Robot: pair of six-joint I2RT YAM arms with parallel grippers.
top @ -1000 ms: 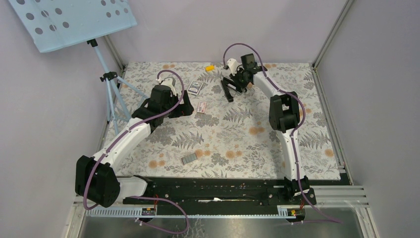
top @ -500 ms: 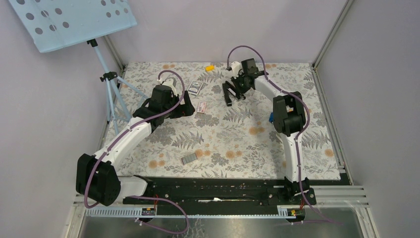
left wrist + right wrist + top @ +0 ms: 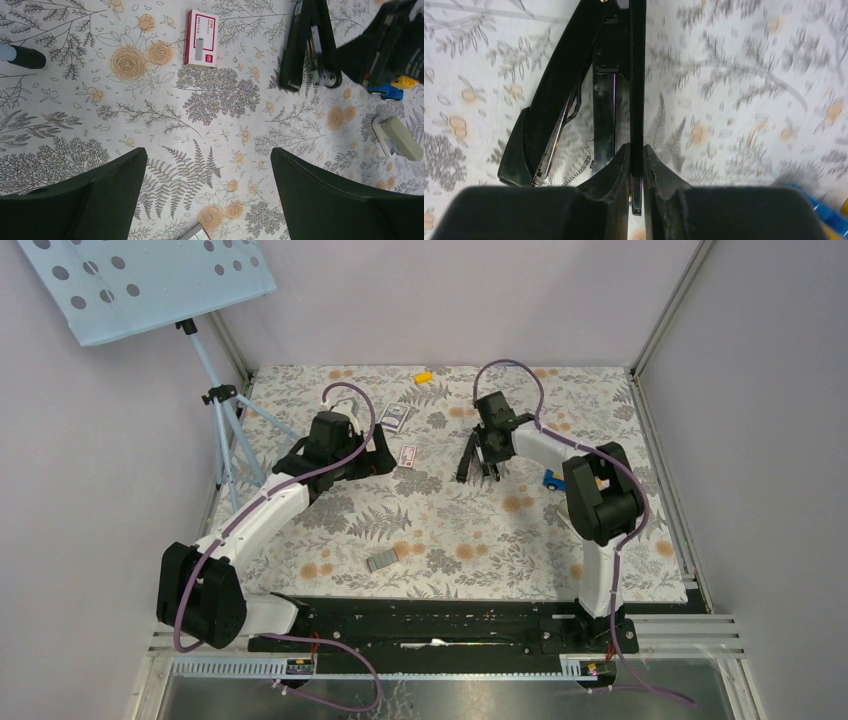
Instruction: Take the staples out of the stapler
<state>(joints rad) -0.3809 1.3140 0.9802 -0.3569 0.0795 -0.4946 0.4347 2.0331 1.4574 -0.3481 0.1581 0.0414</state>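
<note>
Front of table: a small grey block [image 3: 382, 560] lies alone on the flowered cloth [image 3: 450, 525], well apart from both arms.
Left gripper [image 3: 207, 152]: fingers spread wide, nothing between them, hovering over bare cloth on the left half.
Red-and-white box [image 3: 201, 38]: lying flat just beyond the left gripper, apart from it.
Blue toy car [image 3: 553, 480]: on the cloth right of centre, near the right arm's elbow.
Right gripper [image 3: 635, 150]: fingers pressed almost together, pinching a thin black bar of the stapler, seen edge-on between the pads.
Stapler [image 3: 470, 455]: far middle of the table, opened up, its black arms fanned apart from the hinge and pointing toward the near side; a silvery inner channel shows between them and a thin spring dangles loose. Whether it touches the cloth, I cannot tell.
Staples: too small to make out in the channel.
Printed card box [image 3: 396, 416]: further back, left of the stapler.
Yellow piece [image 3: 424, 376]: at the far edge by the wall.
</note>
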